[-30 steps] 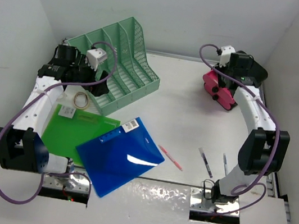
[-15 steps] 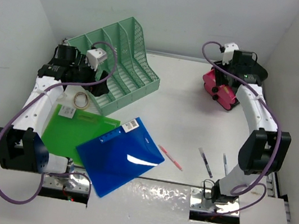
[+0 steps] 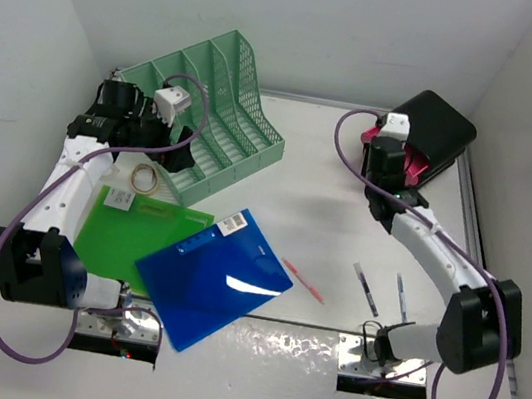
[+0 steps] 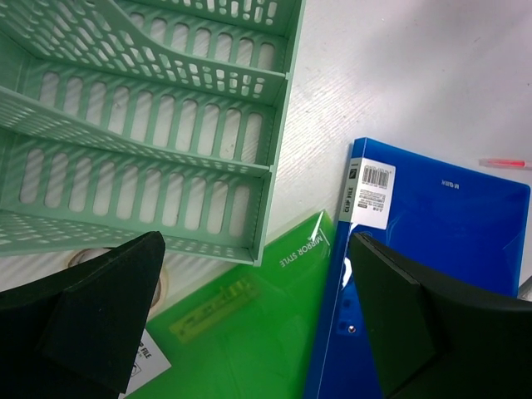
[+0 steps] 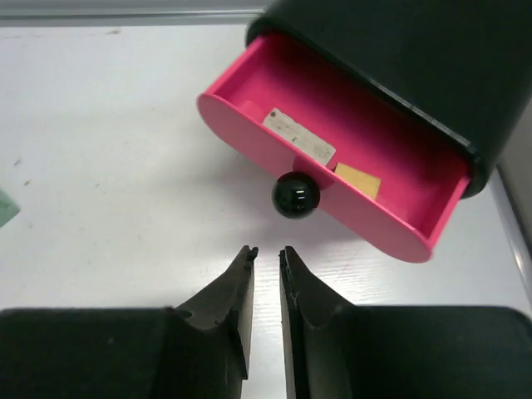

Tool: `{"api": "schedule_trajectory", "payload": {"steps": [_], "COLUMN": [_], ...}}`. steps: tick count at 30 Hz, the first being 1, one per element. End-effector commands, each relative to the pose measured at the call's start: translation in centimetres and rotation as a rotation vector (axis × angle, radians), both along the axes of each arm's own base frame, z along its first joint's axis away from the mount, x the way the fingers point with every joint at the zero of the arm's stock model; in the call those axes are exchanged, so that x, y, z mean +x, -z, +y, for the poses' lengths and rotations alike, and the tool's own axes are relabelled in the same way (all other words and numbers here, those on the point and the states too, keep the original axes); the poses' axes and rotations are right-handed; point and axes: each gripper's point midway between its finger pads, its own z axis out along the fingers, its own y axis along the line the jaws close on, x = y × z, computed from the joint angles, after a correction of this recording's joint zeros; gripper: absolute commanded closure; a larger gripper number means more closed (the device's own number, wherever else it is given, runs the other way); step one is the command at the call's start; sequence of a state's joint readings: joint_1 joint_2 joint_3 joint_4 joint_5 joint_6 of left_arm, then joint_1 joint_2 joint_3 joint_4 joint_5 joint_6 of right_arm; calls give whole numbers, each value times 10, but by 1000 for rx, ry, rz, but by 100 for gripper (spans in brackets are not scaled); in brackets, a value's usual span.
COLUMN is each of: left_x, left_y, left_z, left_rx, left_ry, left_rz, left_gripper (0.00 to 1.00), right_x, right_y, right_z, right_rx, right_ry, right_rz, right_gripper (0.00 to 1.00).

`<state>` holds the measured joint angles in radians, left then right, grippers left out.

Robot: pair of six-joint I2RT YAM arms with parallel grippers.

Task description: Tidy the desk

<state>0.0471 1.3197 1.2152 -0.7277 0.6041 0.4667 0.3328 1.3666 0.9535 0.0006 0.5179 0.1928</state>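
The desk (image 3: pixel 317 198) is a white tabletop with metal rails. A blue folder (image 3: pixel 214 274) overlaps a green folder (image 3: pixel 129 234) at the front left. A pink pen (image 3: pixel 304 280) lies beside them. My left gripper (image 3: pixel 175 150) hangs wide open and empty over the green folder (image 4: pixel 249 332) by the mint rack (image 4: pixel 150 150). My right gripper (image 5: pixel 266 252) is only slightly open and empty, just short of the black knob (image 5: pixel 296 196) of the pink drawer (image 5: pixel 332 141). The drawer stands pulled out of the black box (image 3: pixel 434 130).
The mint-green slotted file rack (image 3: pixel 209 110) stands at the back left, with a roll of tape beside it. Two thin dark sticks (image 3: pixel 366 288) lie near the right arm's base. The drawer holds a pale card (image 5: pixel 299 138) and an orange tab (image 5: pixel 357 179).
My right arm has swung from over the black-and-pink box back toward the left and nearer, and the black box now shows with its pink drawer out. The left arm has not moved.
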Motion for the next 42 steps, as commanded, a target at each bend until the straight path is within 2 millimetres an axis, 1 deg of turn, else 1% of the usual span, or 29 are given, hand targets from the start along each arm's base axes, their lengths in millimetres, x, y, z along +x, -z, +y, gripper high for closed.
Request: {"api": "schedule_trajectory", "payload": {"steps": [1, 2, 3, 6, 8, 10, 13, 14, 16, 17, 19, 20, 22, 23, 24, 26, 27, 32, 34, 35, 37, 38, 40, 42], "left_x": [-2, -2, -2, -2, -2, -3, -2, -2, -2, -1, -1, 0, 0, 1, 1, 1, 1, 1, 2, 2, 2, 3, 3, 3], "left_y": [-17, -18, -18, -18, -18, -17, -18, -18, -18, -18, -17, -17, -17, -16, -15, -15, -15, -14, -14, -13, -12, -12, -12, -12], "left_z": [0, -1, 0, -1, 0, 0, 1, 1, 1, 2, 2, 1, 2, 2, 2, 3, 2, 3, 3, 3, 3, 3, 3, 3], "left_rx": [-8, -8, -9, -8, -6, -3, 1, 2, 2, 3, 2, 2, 2, 4, 4, 5, 7, 6, 8, 7, 7, 7, 7, 7], "left_ry": [15, 17, 16, 18, 17, 17, 13, 12, 12, 11, 10, 12, 10, 7, 8, 6, 8, 6, 5, 7, 7, 5, 5, 5], "left_rz": [-60, -61, -64, -65, -64, -64, -68, -68, -66, -69, -65, -65, -64, -62, -59, -61, -61, -56, -58, -55, -54, -52, -54, -55], "left_gripper": [8, 8, 8, 8, 8, 8, 8, 8, 8, 8, 8, 8, 8, 8, 8, 8, 8, 8, 8, 8, 8, 8, 8, 8], "right_x": [21, 24, 28, 37, 43, 52, 63, 65, 72, 74, 80, 82, 87, 89, 92, 96, 99, 100, 97, 98, 92, 89, 85, 84], "right_y": [3, 9, 23, 31, 32, 32, 35, 36, 35, 35, 33, 35, 31, 34, 30, 33, 31, 36, 42, 44, 53, 57, 60, 65], "right_z": [-12, -10, -10, -16, -20, -21, -29, -37, -42, -50, -52, -59, -63, -68, -70, -73, -73, -77, -75, -71, -63, -64, -58, -58], "right_rx": [191, 196, 192, 185, 190, 206, 200, 196, 190, 193, 195, 189, 171, 162, 154, 140, 126, 97, 100, 114, 112, 98, 56, 50], "right_ry": [238, 245, 261, 322, 340, 347, 366, 378, 379, 388, 374, 385, 379, 386, 382, 383, 378, 396, 386, 365, 344, 355, 352, 375], "right_rz": [-149, -138, -121, -125, -126, -131, -126, -124, -127, -127, -125, -120, -122, -116, -122, -115, -116, -109, -97, -99, -81, -79, -72, -64], "right_gripper": [82, 76, 75, 70, 66, 66, 66, 66, 66, 66, 66, 66, 67, 67, 67, 67, 67, 67, 67, 67, 67, 67, 63, 56]}}
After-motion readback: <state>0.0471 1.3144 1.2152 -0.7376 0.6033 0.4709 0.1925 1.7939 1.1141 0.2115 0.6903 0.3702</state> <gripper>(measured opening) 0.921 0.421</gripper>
